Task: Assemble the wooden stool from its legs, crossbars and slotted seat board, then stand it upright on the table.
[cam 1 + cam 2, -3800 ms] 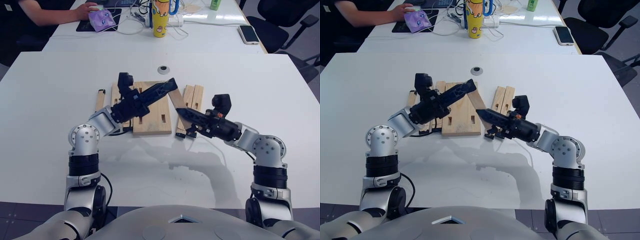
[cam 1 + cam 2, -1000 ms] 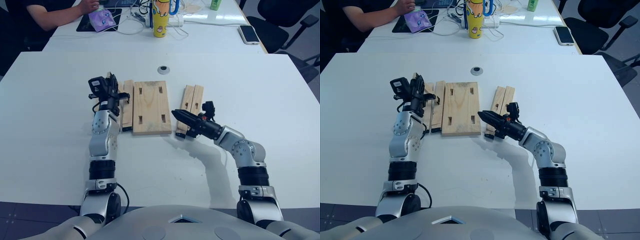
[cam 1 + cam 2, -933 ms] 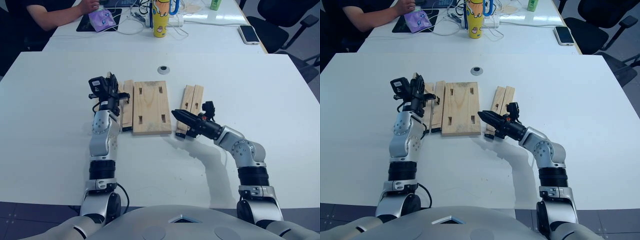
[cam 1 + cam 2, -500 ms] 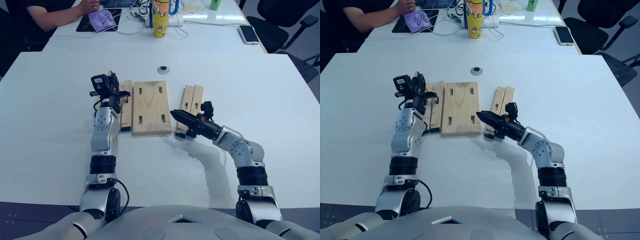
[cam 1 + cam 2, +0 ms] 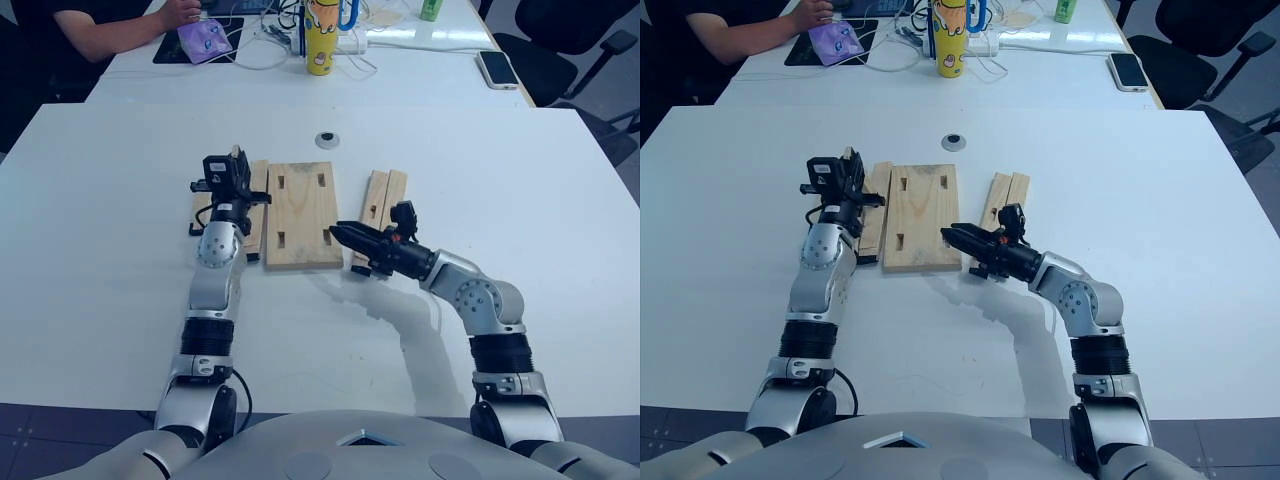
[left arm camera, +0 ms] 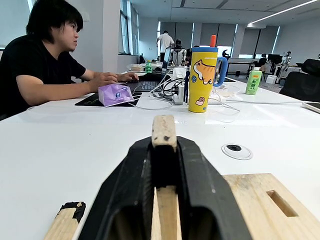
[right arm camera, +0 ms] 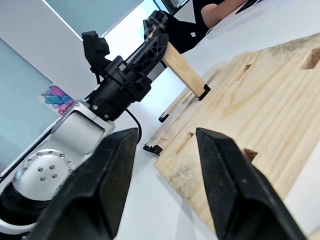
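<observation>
**One piece in hand, none joined: stool remained a set of loose parts**

On the white table (image 5: pixel 120 200), the left gripper (image 6: pixel 164 145) was clamped on a wooden bar (image 7: pixel 182 67), tilted over other loose pieces (image 5: pixel 255 205) just left of the slotted seat board (image 5: pixel 303 210). The board lay flat, its slots unfilled. The right gripper (image 7: pixel 167 137), fingers parted and empty, hovered at the board's near right corner, with two more wooden pieces (image 5: pixel 385 195) side by side just beside it. By appearances, all fitting and the upright stand remained undone.
</observation>
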{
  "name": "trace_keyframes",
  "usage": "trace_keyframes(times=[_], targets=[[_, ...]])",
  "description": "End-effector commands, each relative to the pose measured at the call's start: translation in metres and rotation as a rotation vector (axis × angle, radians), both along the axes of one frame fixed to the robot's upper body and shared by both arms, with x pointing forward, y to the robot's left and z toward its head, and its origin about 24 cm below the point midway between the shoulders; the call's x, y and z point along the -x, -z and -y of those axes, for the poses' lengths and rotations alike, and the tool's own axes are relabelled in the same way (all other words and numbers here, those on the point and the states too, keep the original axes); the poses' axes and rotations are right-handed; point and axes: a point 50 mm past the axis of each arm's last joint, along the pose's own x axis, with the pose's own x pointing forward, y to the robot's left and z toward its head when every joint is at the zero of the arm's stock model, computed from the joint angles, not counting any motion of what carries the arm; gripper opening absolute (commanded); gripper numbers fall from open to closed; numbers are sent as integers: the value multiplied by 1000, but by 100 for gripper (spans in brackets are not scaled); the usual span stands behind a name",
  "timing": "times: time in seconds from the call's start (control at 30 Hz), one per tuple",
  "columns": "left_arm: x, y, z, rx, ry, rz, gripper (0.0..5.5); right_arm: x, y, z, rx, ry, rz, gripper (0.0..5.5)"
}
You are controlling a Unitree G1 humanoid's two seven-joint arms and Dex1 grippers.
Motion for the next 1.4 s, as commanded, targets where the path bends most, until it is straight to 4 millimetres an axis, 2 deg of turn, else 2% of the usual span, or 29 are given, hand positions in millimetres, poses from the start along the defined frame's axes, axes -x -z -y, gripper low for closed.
trace_keyframes(times=[0.03,0.13,0.17,0.4,0.6,0.77,0.9,1.0,1.17,1.23,1.4], targets=[[18,51,-8,-48,-15,-248,45,1,1,-2,16,8,-3,214],[14,41,-8,-67,-15,-199,45,2,3,-2,17,9,-7,214],[13,36,-8,-81,-7,-174,81,2,3,-2,18,10,-9,214],[12,0,-6,-79,-5,22,177,3,5,-1,10,8,-19,214],[22,-38,-15,-116,-65,216,182,3,7,0,13,12,-25,214],[10,-84,-21,-70,-73,367,182,3,10,-2,12,19,-28,214],[-18,-105,-23,-13,19,342,124,2,10,-4,12,25,-23,214],[-36,-102,-20,-8,102,263,84,2,11,-8,13,19,-20,214],[-50,-94,-10,-20,184,209,9,1,11,-11,12,21,-9,214],[-54,-92,-8,-26,196,207,2,1,10,-13,8,17,-5,214],[-62,-109,-4,-79,207,274,2,1,12,-15,16,13,-2,214]])
